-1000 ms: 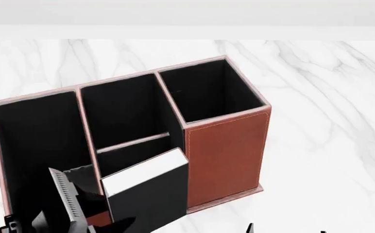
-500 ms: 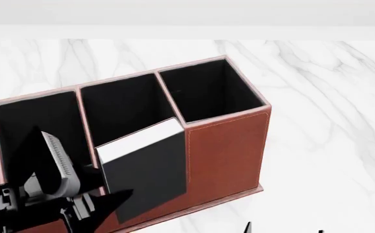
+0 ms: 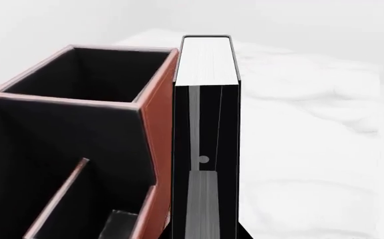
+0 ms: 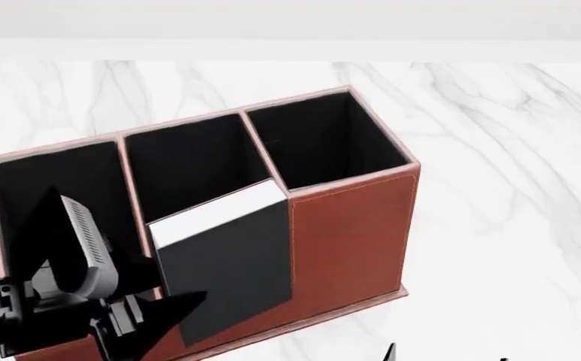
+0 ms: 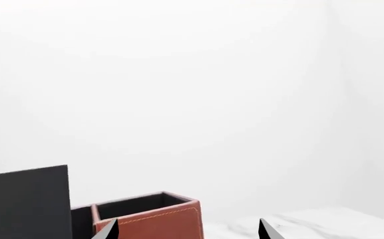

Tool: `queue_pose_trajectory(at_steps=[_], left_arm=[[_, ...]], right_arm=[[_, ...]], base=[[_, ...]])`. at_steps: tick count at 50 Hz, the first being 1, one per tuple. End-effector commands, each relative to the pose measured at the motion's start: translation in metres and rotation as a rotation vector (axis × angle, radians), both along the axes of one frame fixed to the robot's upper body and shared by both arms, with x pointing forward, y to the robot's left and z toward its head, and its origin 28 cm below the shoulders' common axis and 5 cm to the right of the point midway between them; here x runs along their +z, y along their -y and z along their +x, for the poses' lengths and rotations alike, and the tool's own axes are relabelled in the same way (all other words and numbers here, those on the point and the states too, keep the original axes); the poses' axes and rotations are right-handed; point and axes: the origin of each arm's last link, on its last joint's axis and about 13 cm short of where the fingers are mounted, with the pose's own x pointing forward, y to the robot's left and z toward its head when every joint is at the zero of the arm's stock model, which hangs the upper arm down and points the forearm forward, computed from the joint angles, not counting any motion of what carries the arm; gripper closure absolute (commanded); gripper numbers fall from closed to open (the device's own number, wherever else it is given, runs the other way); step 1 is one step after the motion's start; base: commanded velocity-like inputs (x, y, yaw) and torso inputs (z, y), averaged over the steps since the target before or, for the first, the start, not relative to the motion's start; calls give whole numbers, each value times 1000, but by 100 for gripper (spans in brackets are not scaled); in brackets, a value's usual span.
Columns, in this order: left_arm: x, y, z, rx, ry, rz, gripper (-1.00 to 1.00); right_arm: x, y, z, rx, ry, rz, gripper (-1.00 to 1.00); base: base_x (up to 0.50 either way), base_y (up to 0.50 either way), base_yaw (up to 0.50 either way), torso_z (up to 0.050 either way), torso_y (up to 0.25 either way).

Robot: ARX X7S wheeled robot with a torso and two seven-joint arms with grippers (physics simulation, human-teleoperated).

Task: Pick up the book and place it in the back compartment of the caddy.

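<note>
Flat, bright, even sim lighting, no clear source. Soft faint shadow on the bench (image 4: 491, 226) just beside the caddy (image 4: 351, 241) base. Caddy lining reads near-solid black, no detail. No glare, blur or edge distortion; everything sharp.

A bare simulated tabletop scene is showing here, office-like if anything. A white marble-veined table (image 4: 491, 188) is filling the head view, with blank pale walls rising behind it. On that table a reddish-brown leather-look caddy (image 4: 351, 241) with 4 black-lined compartments is standing, and a black book (image 4: 230, 263) is hanging just beside the caddy.
</note>
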Motion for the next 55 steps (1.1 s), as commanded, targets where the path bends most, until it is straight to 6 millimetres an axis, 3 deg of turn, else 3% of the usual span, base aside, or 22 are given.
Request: queue_pose_trajectory(at_steps=[1, 9, 24, 55], left_arm=[[19, -3, 5, -53, 0, -68, 100], [21, -7, 13, -140, -58, -73, 100], [28, -10, 28, -166, -96, 82, 100], [26, -20, 47, -129, 36, 66, 100]], right_arm=[[0, 1, -1, 11, 22, 19, -100], [-1, 0, 0, 18, 24, 19, -100], [-3, 0, 2, 27, 18, 17, -100], [-5, -1, 4, 27, 10, 10, -100]], base=[[0, 0, 0, 0, 0], [0, 0, 0, 0, 1], [0, 0, 0, 0, 1], [0, 0, 0, 0, 1]])
